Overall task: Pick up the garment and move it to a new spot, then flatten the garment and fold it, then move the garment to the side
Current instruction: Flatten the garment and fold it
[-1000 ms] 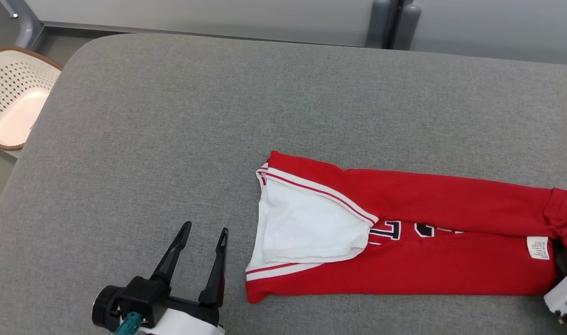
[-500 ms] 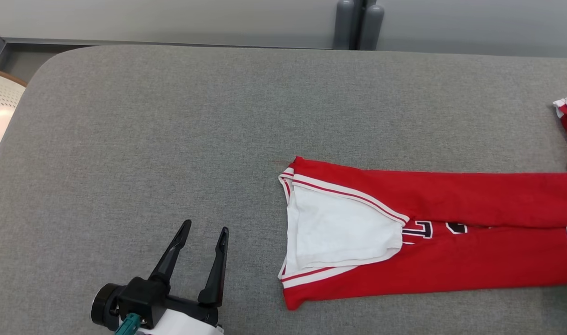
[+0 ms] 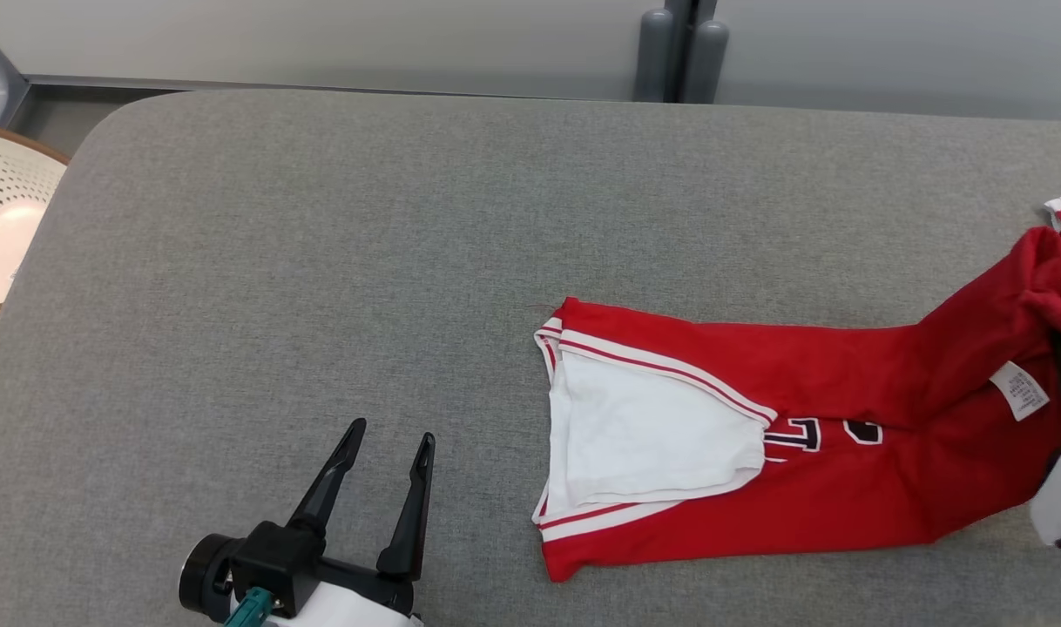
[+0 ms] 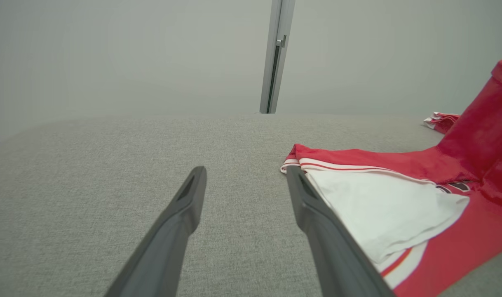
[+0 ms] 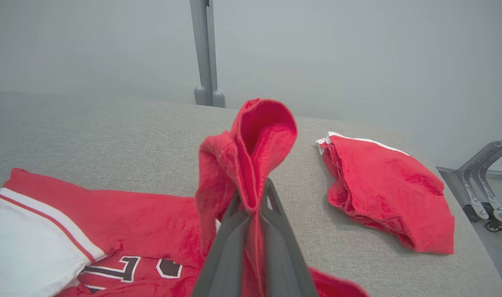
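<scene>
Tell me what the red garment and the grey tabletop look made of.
The red garment: soft fleecy knit, probably a cotton blend; fuzzy nap, limp folds. The grey tabletop: woven upholstery fabric, matte; visible heathered weave, likely padded.

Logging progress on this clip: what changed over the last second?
The right pincer closed on the hem end of the red-and-white lettered garment and lifted it off the grey padded table. The left pincer stayed open; the garment's collar end stayed flat.

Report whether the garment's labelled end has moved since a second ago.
Yes. The garment's labelled end has risen off the table, pinched in the right end effector; the collar stays flat.
</scene>
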`<state>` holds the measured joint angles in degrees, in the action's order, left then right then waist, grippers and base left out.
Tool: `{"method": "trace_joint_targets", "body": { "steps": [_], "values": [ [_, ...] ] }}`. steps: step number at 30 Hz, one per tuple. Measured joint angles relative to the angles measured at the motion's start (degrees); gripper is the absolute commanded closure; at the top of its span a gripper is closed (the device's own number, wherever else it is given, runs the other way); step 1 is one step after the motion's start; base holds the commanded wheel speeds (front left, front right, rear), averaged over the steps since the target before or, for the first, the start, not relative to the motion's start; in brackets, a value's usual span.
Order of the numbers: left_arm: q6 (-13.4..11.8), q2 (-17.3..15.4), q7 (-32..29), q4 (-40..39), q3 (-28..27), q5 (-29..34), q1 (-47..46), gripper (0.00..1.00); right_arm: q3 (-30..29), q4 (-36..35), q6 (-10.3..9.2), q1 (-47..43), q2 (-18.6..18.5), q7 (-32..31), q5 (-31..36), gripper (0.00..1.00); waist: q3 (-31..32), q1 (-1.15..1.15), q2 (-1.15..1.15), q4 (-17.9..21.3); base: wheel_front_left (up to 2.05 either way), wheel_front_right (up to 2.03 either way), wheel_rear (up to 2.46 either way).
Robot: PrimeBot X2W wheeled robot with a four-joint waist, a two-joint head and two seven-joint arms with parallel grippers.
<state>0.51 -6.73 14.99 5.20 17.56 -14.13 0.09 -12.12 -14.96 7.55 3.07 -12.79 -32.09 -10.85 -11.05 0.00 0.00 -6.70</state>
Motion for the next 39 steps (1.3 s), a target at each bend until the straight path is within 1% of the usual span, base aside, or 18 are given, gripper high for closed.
{"method": "trace_joint_targets", "body": {
  "steps": [2, 4, 6, 10, 14, 19, 26, 27, 28, 29, 30, 33, 36, 39],
  "values": [
    [0.45, 0.30, 0.01, 0.35, 0.01, 0.11, -0.01, 0.00, 1.47, -3.27, 0.00, -0.14, 1.98, -1.62, 2.01, 1.00, 0.02, 0.00, 0.00, -0.73, 0.00, 0.00, 0.00],
    [0.52, 0.57, 0.01, 0.66, -0.01, 0.34, -0.06, 0.00, 3.59, -5.03, 0.00, -0.07, 3.94, -2.38, 3.75, 1.00, 0.03, 0.00, 0.00, -1.55, 0.00, 0.00, 0.00],
    [0.97, 0.70, 0.01, 0.90, -0.09, 0.55, -0.12, 0.00, 5.91, -5.69, 0.00, 0.52, 6.05, -2.65, 4.14, 1.00, 0.05, 0.00, 0.00, -2.37, 0.00, 0.00, 0.00],
    [1.45, 1.31, 0.01, 1.38, 0.01, 0.96, -0.26, 0.00, 9.26, -4.36, 0.00, 2.04, 8.45, -2.11, 4.39, 1.00, 0.18, 0.00, 0.00, -4.10, 0.00, 0.00, 0.00],
    [1.96, 1.80, 0.01, 1.87, 0.07, 1.04, -0.43, 0.00, 12.06, -1.36, 0.00, 2.81, 9.45, -1.43, 4.19, 1.00, 0.28, 0.00, 0.00, -6.11, 0.00, 0.00, 0.00],
    [2.53, 2.16, 0.01, 2.60, -0.08, 1.15, -0.46, 0.00, 16.12, 1.89, 0.00, 2.85, 9.80, -0.68, 3.04, 1.00, 0.52, 0.00, 0.00, -8.34, 0.00, 0.00, 0.00],
    [3.41, 2.67, 0.01, 3.03, -0.42, 1.44, -0.46, 0.00, 21.38, 6.81, 0.00, 2.74, 9.91, -0.14, 0.16, 1.00, 1.22, 0.00, 0.00, -10.24, 0.00, 0.00, 0.00],
    [3.47, 2.71, 0.01, 3.04, -0.44, 1.45, -0.46, 0.00, 21.84, 7.45, 0.00, 2.75, 9.92, 0.33, -0.44, 0.82, 1.24, 0.00, 0.00, -10.38, 0.00, 0.00, 0.00],
    [3.55, 2.79, 0.01, 3.03, -0.51, 1.45, -0.46, 0.00, 22.15, 8.15, 0.00, 2.88, 9.93, 0.64, -0.74, 0.59, 1.20, 0.00, 0.00, -10.48, 0.00, 0.00, 0.00],
    [3.68, 2.87, 0.01, 3.03, -0.59, 1.45, -0.46, 0.00, 22.39, 8.79, 0.00, 3.03, 9.93, 0.94, -1.40, 0.25, 1.15, 0.00, 0.00, -10.55, 0.00, 0.00, 0.00],
    [3.72, 2.97, 0.01, 3.08, -0.69, 1.46, -0.46, 0.00, 22.47, 9.14, 0.00, 3.16, 9.93, 1.90, -2.52, 0.00, 1.08, 0.00, 0.00, -10.58, 0.00, 0.00, 0.00],
    [3.83, 3.22, 0.01, 3.10, -1.15, 1.47, -0.42, 0.00, 22.65, 9.06, 0.00, 4.45, 9.92, 5.01, -5.94, 0.00, 1.04, 0.00, 0.00, -10.38, 0.00, 0.00, 0.00],
    [3.78, 3.33, 0.01, 3.21, -1.97, 1.54, -0.33, 0.00, 21.60, 7.66, -0.01, 5.23, 10.00, 8.92, -9.58, 0.00, 1.26, 0.00, 0.00, -9.49, 0.00, 0.00, 0.00],
    [3.71, 3.41, 0.01, 3.28, -2.23, 1.62, -0.19, 0.00, 20.49, 6.94, -0.01, 5.25, 9.99, 9.73, -11.57, 0.00, 1.53, 0.00, 0.00, -8.67, 0.00, 0.00, 0.00]
  ]
}}
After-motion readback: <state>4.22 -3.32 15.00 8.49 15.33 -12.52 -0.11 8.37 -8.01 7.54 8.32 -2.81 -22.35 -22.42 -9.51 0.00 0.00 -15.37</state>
